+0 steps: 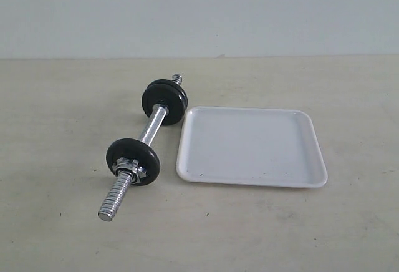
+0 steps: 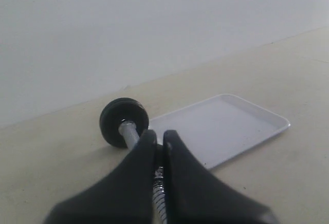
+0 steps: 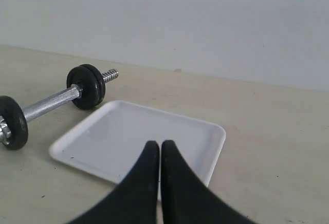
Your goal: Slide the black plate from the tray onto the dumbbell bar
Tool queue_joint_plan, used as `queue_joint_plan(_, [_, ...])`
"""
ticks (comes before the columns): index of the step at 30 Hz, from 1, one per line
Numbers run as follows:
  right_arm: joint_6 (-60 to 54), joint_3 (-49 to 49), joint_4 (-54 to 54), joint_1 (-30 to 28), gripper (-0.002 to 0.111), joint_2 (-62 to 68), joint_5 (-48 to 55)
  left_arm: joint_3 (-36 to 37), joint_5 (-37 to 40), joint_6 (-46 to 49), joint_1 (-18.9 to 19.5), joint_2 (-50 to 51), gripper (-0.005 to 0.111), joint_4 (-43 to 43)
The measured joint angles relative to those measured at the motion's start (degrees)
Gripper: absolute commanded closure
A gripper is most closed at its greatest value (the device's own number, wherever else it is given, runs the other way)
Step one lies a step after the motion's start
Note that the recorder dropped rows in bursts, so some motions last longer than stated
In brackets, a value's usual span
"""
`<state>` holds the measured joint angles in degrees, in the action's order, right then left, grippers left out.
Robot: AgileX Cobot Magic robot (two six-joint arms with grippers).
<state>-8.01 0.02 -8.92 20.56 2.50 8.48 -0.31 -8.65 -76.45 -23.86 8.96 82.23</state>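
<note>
The dumbbell bar [image 1: 151, 127] lies on the table left of the white tray [image 1: 249, 144]. A pair of black discs [image 1: 164, 102] sits on its far end. One black disc [image 1: 133, 161] sits nearer, with the star nut [image 1: 129, 170] against it. The tray holds nothing, and no loose black plate shows anywhere. Neither gripper appears in the exterior view. My left gripper [image 2: 160, 137] is shut and empty, with the bar [image 2: 128, 130] showing beyond it. My right gripper [image 3: 160, 147] is shut and empty, with the tray [image 3: 128, 131] beyond its tips.
The beige table [image 1: 62, 222] runs back to a pale wall. The bar's threaded near end [image 1: 115, 198] points toward the table's front. The far threaded tip [image 3: 110, 74] sticks out past the paired discs.
</note>
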Motion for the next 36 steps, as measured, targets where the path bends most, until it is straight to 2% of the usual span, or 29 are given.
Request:
queue_joint_plan(10, [11.1,0.0,-2.4,0.0,0.109,0.0,1.6,0.0,-2.1,0.0,0.0,0.0,0.102,0.0])
queue_joint_plan(24, [6.2,0.0,-2.2,0.0,0.109,0.0,3.1,0.1,-2.3,0.0,0.0,0.0,0.102,0.0])
queue_joint_plan(36, [9.8,0.0,-7.2,0.0,0.109,0.0,2.9,0.1,-2.3,0.0,0.0,0.0,0.102,0.0])
